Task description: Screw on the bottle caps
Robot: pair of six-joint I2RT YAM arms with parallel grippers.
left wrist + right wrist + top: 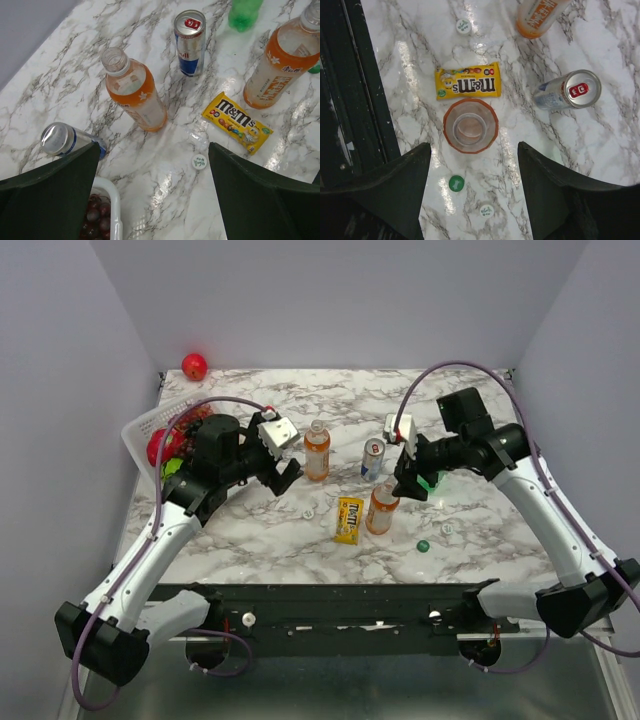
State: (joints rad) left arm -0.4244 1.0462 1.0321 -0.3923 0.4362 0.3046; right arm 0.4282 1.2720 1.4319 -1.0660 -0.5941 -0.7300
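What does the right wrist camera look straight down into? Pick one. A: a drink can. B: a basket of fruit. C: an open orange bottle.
C: the orange bottle is seen from above, its mouth open with no cap on; the can is off to one side.

"m&m's" on yellow candy packet (pixel 238 121), orange bottle labels unreadable

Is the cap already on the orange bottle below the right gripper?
No, the right wrist view looks straight down into the open mouth of the orange bottle, while a green cap and a white cap lie loose nearby.
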